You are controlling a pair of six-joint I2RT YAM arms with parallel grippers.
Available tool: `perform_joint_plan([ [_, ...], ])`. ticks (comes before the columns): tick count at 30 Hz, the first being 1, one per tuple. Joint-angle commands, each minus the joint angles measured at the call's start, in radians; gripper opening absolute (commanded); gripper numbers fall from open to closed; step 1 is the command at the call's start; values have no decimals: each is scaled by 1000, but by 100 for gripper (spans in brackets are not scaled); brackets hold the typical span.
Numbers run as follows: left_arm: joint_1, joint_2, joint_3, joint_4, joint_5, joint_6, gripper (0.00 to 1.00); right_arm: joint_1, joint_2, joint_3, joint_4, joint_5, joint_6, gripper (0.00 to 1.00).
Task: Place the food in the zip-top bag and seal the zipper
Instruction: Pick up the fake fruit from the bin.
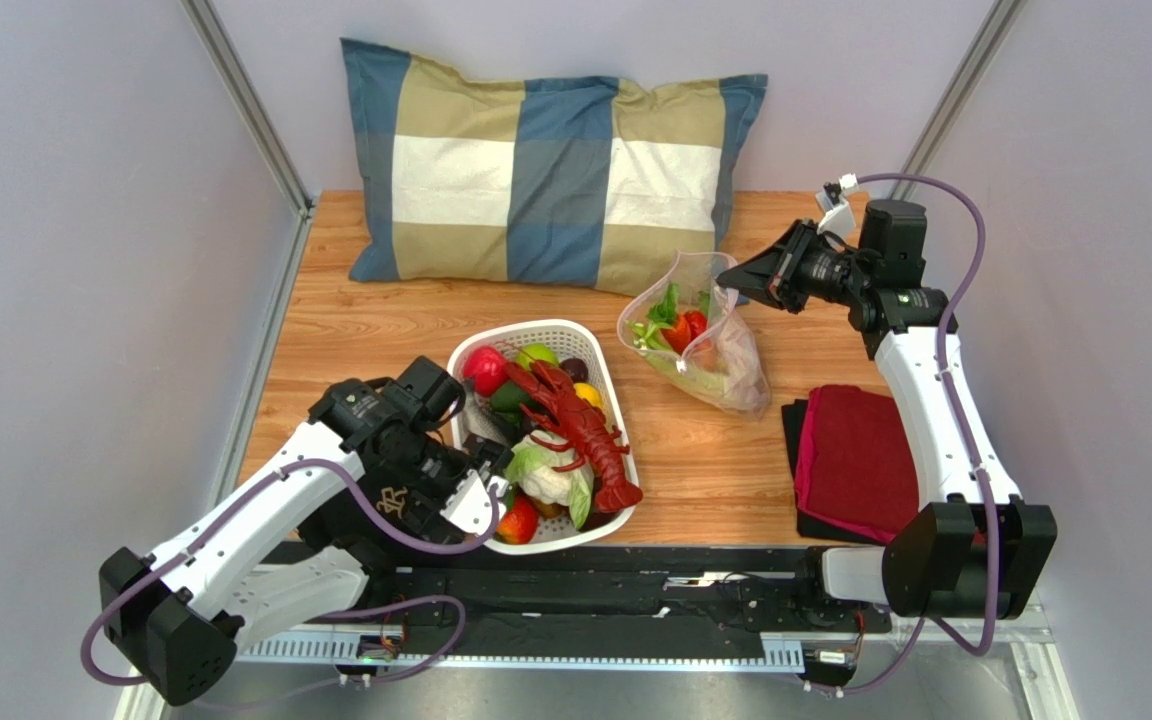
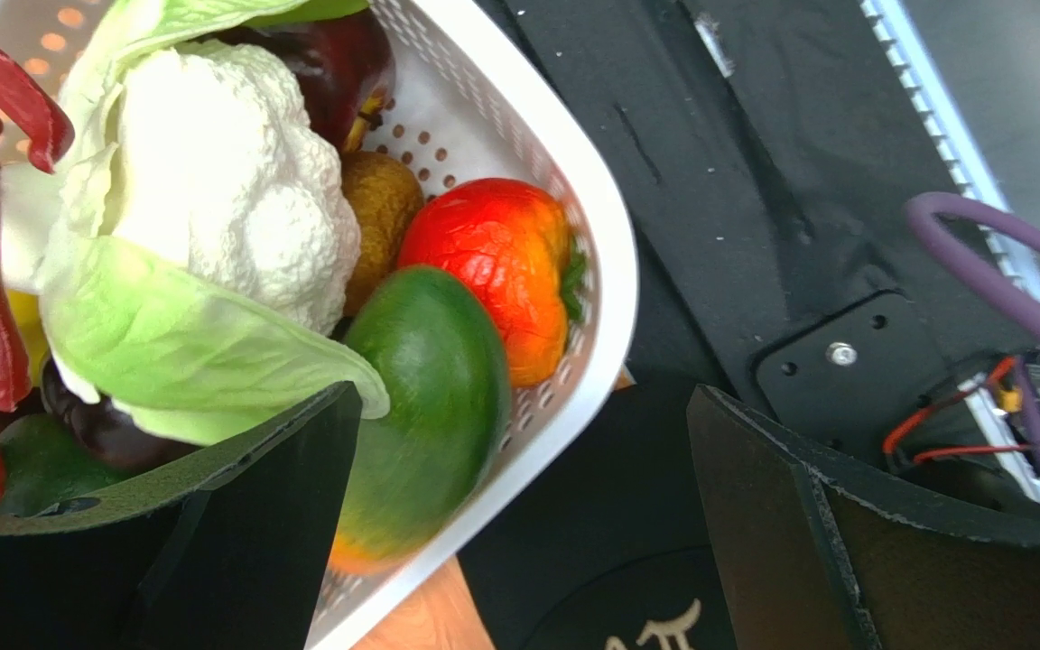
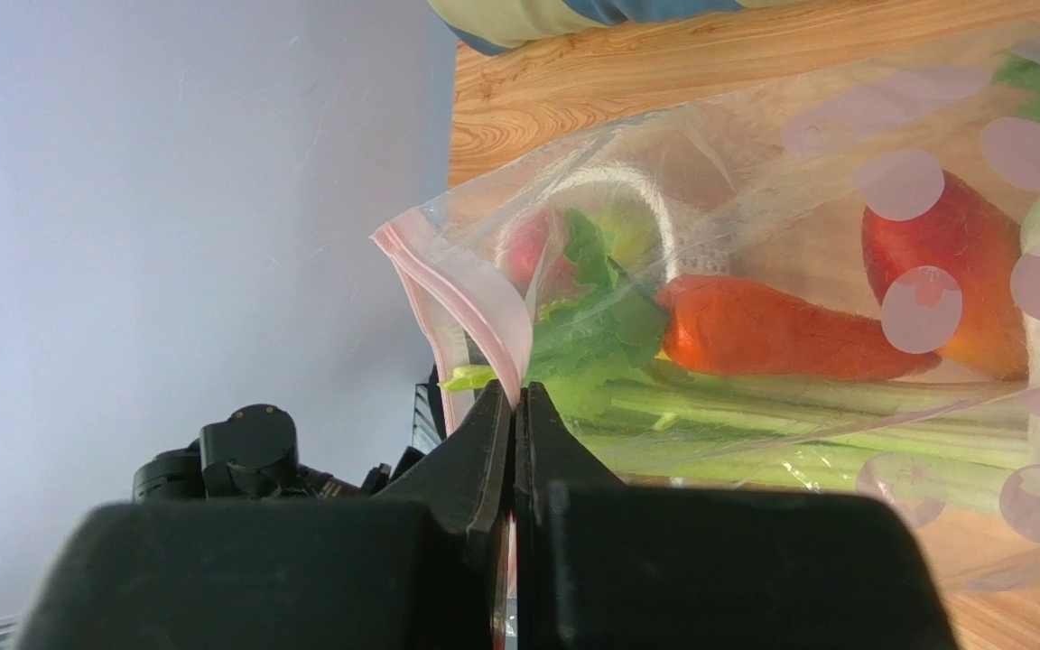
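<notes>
From the top camera, the zip-top bag is lying on the worktop between the white basket and the red cloth, with food showing inside it. The right gripper is meeting the bag's far corner. The left gripper is hanging at the basket's near edge. The bag's mouth is hard to read here, and I cannot tell how much of it is gaping.

The left wrist camera is showing the left gripper with its fingers wide apart, straddling the basket's rim and holding nothing. A green fruit is lying just beside one finger. The bag is falling outside this view.

The right wrist camera is showing the right gripper pressed together on the pinkish zipper at one end of the mouth. Sealing well probably means sliding that pinch squarely along the strip while the other arm is bracing the far end, since the floppy film could bunch. The rest of the strip is showing here.
</notes>
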Motion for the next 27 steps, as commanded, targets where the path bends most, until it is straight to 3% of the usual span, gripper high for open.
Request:
perform_joint_plan([
  [1, -5, -11, -51, 148, -10, -23, 98, 5, -8, 38, -1, 9, -20, 0],
  [5, -3, -44, -92, 204, -38, -19, 92, 5, -5, 38, -4, 9, -22, 0],
  [13, -3, -71, -147, 235, -74, 61, 91, 5, 3, 38, 1, 8, -14, 0],
  [17, -2, -38, -117, 215, -79, 59, 77, 5, 1, 36, -2, 8, -17, 0],
  [22, -5, -54, -92, 210, -68, 50, 66, 5, 4, 36, 1, 8, -16, 0],
  [27, -3, -93, -63, 118, -73, 114, 46, 5, 3, 42, -4, 3, -19, 0],
])
